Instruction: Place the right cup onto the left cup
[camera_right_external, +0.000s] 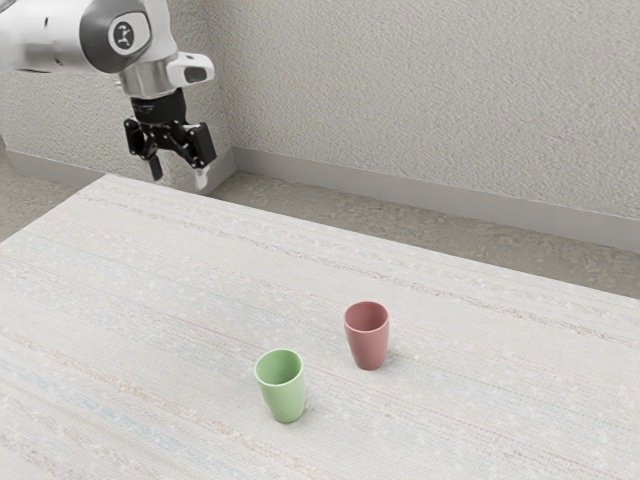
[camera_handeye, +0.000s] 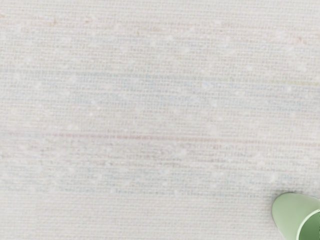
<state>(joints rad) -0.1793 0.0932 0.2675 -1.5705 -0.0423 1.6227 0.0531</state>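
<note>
Red tapered cup (camera_right_external: 368, 345) and pale green tapered cup (camera_right_external: 285, 395) stood upright, apart, on the pale striped tabletop (camera_right_external: 150, 300), below the spread, empty black pincer (camera_right_external: 179, 173) and toward the exterior view's right.

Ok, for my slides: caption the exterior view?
Green cup and red cup stand apart on a pale table, the open claw clear of both.

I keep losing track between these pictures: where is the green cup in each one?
Exterior view: the green cup stands toward the exterior view's left of the red cup.
Wrist view: in a corner, cut off by the picture's edge.
Shared landmark: the faintly striped tabletop.
</note>
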